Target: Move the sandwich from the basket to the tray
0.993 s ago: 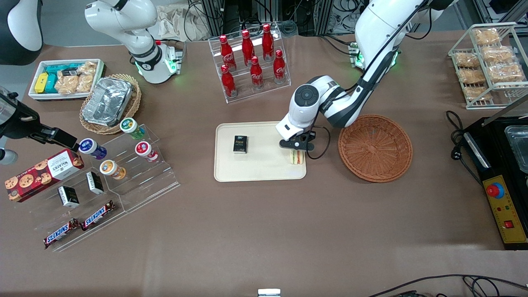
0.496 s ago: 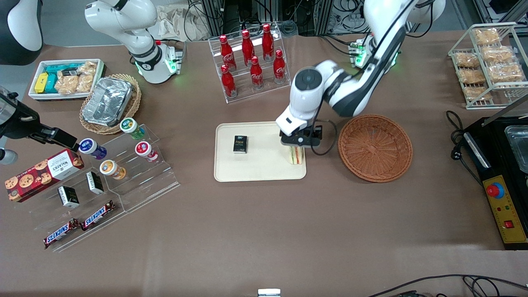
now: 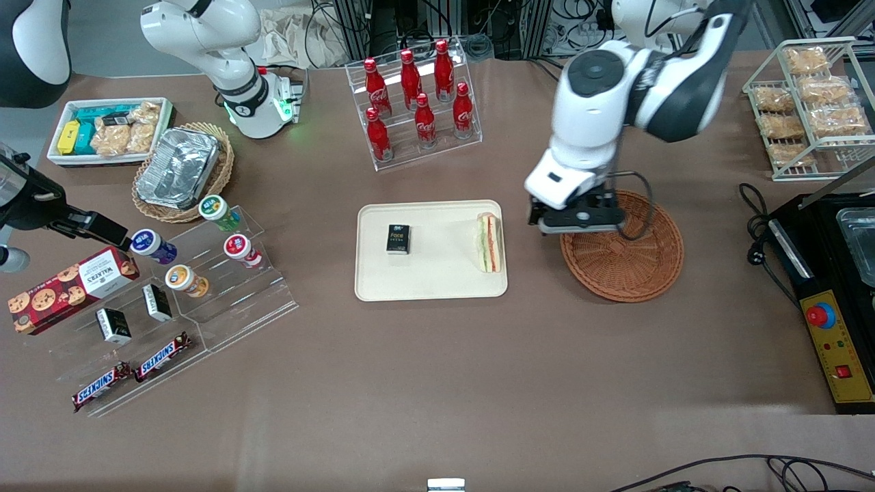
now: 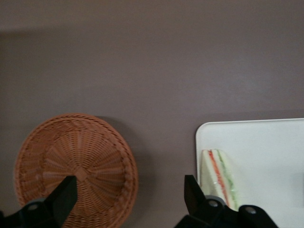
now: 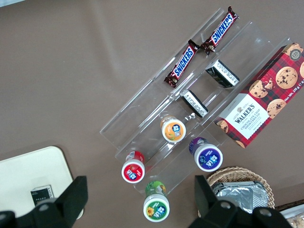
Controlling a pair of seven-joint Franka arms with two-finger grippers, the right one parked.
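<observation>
Sandwich (image 3: 489,242), a pale triangular wedge with red and green layers, is seen lying on the smooth cream tray (image 3: 437,283) at the edge nearest the woven reddish-brown basket (image 3: 632,273). A small black box (image 3: 398,239), label possibly "Face", shares the tray. Gripper (image 3: 577,222) hangs above the basket rim, fingers (image 4: 61,199) spread wide, nothing held.

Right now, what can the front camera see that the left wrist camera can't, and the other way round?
Only the front view shows the cola bottles, the small black box on the tray and the whole working arm. The left wrist view shows more closely the gripper's fingers spread open with nothing between them. Both show the sandwich lying on the tray, the empty basket beside it, and the gripper raised above the basket's rim.
</observation>
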